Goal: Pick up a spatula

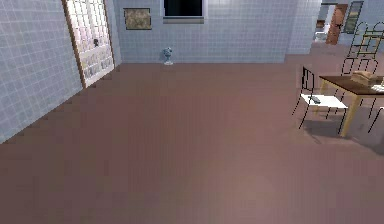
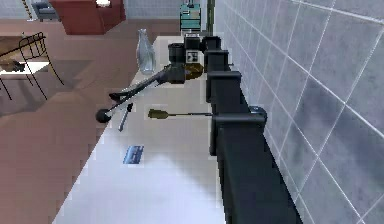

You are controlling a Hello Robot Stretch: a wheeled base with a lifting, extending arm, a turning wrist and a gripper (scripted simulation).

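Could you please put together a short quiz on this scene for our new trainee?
1. True or false: a clear bottle stands on the white counter.
2. Multiple choice: the thin utensil with a brownish head lies A) on the floor, B) on the white counter, C) on a chair seat.
3. Short answer: can you tell from the arm side view whether the gripper holds anything?

Key: 1 true. 2 B. 3 No: its far end shows over the counter with small things lying near it, so this cannot be told.
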